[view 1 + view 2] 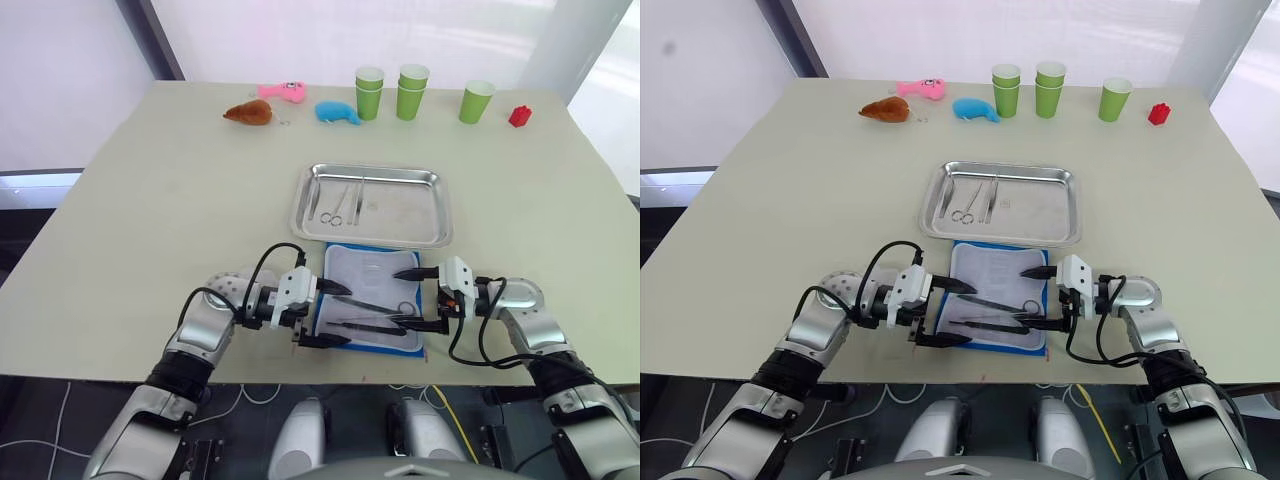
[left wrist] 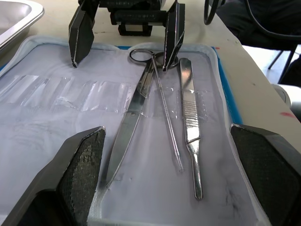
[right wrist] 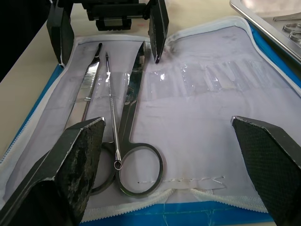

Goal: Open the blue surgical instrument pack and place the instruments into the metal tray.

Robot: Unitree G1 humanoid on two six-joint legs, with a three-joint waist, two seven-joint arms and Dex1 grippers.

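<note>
Pincers (image 1: 325, 314) (image 1: 412, 298) wide open over pack (image 1: 370, 262)

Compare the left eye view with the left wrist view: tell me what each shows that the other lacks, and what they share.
Left eye view alone: the whole shallow steel tray holding a few silver tools, five green paper cups, pink, brown and blue toys and a small red block at the table's far side. Left wrist view alone: close detail of the remaining tools, namely ring-handled scissors, a thin probe and a flat scalpel handle, lying on clear holding strips. Shared: the opened blue pack's pale lining and both open grippers, left and right.
</note>
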